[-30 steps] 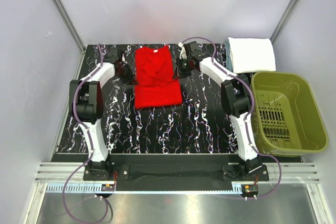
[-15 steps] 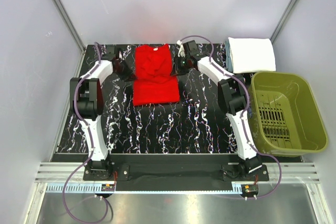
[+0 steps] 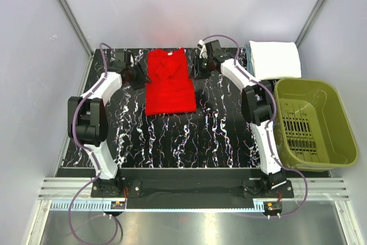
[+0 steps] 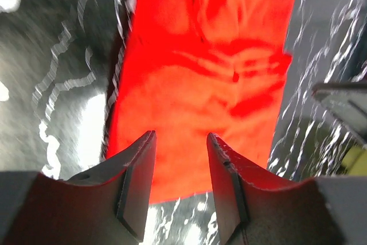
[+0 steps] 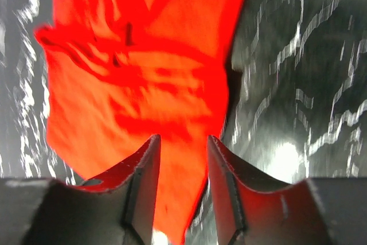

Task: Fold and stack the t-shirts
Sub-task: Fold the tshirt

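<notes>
A bright red t-shirt (image 3: 170,81) lies folded into a long rectangle at the back middle of the black marbled table (image 3: 189,142). My left gripper (image 3: 139,76) hovers just off its left edge, open and holding nothing. My right gripper (image 3: 196,70) hovers off its right edge, also open and holding nothing. In the left wrist view the red t-shirt (image 4: 212,67) fills the space beyond my left gripper (image 4: 180,142). The right wrist view shows the red t-shirt (image 5: 132,84) under and past my right gripper (image 5: 183,142). A folded white t-shirt (image 3: 275,59) lies at the back right with a pale blue edge beneath it.
An olive-green plastic basket (image 3: 338,124) stands off the table's right side, just in front of the white stack. Grey walls close in the back and both sides. The arm bases are bolted along the near edge.
Both grippers were shut at the red t-shirt's side edges and have opened, letting go of it. They have drawn slightly away and toward the back. The shirt's near edge lies a little farther back.
</notes>
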Available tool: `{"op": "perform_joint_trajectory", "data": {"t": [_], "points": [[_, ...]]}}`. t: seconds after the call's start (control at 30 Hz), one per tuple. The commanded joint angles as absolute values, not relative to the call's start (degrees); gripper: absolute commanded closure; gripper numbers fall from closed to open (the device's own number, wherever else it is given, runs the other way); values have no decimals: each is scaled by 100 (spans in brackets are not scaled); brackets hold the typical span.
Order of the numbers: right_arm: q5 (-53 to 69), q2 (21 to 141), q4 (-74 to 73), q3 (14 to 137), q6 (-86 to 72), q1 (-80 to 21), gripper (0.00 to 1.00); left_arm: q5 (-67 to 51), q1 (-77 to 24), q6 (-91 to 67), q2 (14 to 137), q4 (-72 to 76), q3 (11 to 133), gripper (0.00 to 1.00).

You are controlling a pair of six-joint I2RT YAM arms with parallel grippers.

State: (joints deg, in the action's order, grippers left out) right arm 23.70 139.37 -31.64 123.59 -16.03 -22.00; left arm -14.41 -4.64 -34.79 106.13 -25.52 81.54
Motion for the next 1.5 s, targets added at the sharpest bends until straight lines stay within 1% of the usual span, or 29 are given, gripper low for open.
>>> {"op": "perform_joint_trajectory", "data": {"t": [0.0, 0.03, 0.2, 0.23, 0.4, 0.5, 0.57, 0.6, 0.8, 0.83, 0.9, 0.93, 1.0, 1.03, 1.07, 1.13, 1.27, 1.33, 1.37, 1.4, 1.47], "points": [[2610, 13168, -3383, 11770, -1345, -2206, 52, -1433, -510, -3253, 10398, -2434, 7656, 54], [2628, 13062, -3436, 11455, -1284, -2206, 50, -1389, -510, -3217, 10345, -2487, 7446, 53], [2900, 12464, -3542, 10531, -1046, -2215, 48, -1248, -501, -2822, 10107, -2453, 7032, 44], [3118, 12411, -3498, 10242, -1028, -2215, 48, -1257, -510, -2769, 10125, -2391, 7014, 44], [3682, 12392, -3191, 9616, -1011, -2215, 46, -1319, -492, -2540, 10450, -2785, 7225, 43], [3832, 12489, -3085, 9458, -958, -2224, 45, -1335, -448, -2628, 10424, -2577, 6884, 43], [3963, 12524, -2989, 9405, -932, -2224, 44, -1632, -370, -2715, 10485, -2461, 6786, 49], [4007, 12516, -2927, 9309, -932, -2215, 44, -1722, -352, -2751, 10529, -2444, 6759, 58], [4236, 12454, -2541, 9018, -1081, -2224, 47, -1776, -273, -2874, 10661, -2478, 6671, 82], [4254, 12437, -2470, 8887, -1159, -2224, 48, -1775, -272, -2883, 10652, -2461, 6645, 91], [4306, 12419, -2286, 8755, -1213, -2215, 51, -1802, -264, -2883, 10661, -2452, 6601, 98], [4315, 12428, -2268, 8728, -1239, -2224, 54, -1819, -264, -2883, 10670, -2461, 6592, 100], [4272, 12402, -2198, 8614, -1283, -2215, 61, -1820, -264, -2865, 10723, -2531, 6583, 100], [4219, 12375, -2162, 8570, -1327, -2215, 76, -1785, -264, -2865, 10723, -2557, 6566, 100], [4210, 12314, -2101, 8526, -1345, -2215, 85, -1732, -264, -2830, 10705, -2584, 6557, 100], [4149, 12217, -2013, 8359, -1406, -2224, 100, -1557, -281, -2778, 10600, -2707, 6513, 100], [3763, 11683, -1942, 7832, -1792, -2215, 100, -1118, -614, -2646, 10267, -3102, 6408, 100], [3639, 11436, -1890, 7306, -2029, -2241, 100, -1081, -746, -2742, 9916, -3059, 6040, 100], [3586, 11121, -1707, 7078, -2126, -2276, 100, -1116, -764, -2881, 9775, -3024, 5855, 100], [3534, 10979, -1635, 6614, -2205, -2329, 100, -1108, -765, -2926, 9652, -2936, 5488, 100], [3420, 10558, -1486, 6198, -2302, -2522, 100, -1151, -765, -2927, 9344, -2883, 5169, 95]]}}
